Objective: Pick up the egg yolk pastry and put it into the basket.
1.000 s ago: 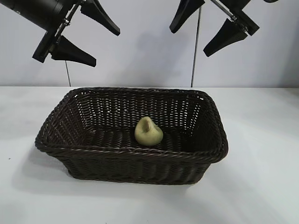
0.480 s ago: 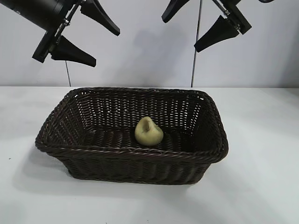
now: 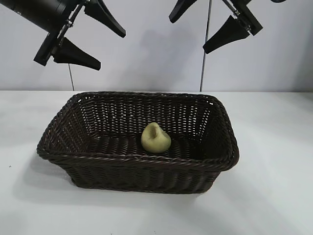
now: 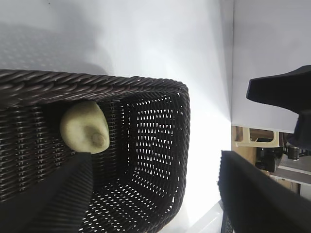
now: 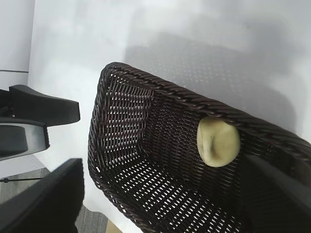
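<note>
The egg yolk pastry [image 3: 155, 138], a small pale yellow-cream bun, lies on the floor of the dark brown woven basket [image 3: 137, 160], near its front wall. It also shows in the left wrist view [image 4: 85, 127] and the right wrist view [image 5: 218, 141]. My left gripper [image 3: 93, 41] hangs open and empty high above the basket's back left corner. My right gripper [image 3: 203, 27] hangs open and empty high above the basket's back right. Neither touches the pastry or the basket.
The basket stands in the middle of a white table [image 3: 274, 191] before a pale wall. Two thin dark rods [image 3: 204, 54] rise behind the basket.
My right gripper has risen a little and shifted left since a second ago, then held still. The left gripper, pastry and basket have not moved.
</note>
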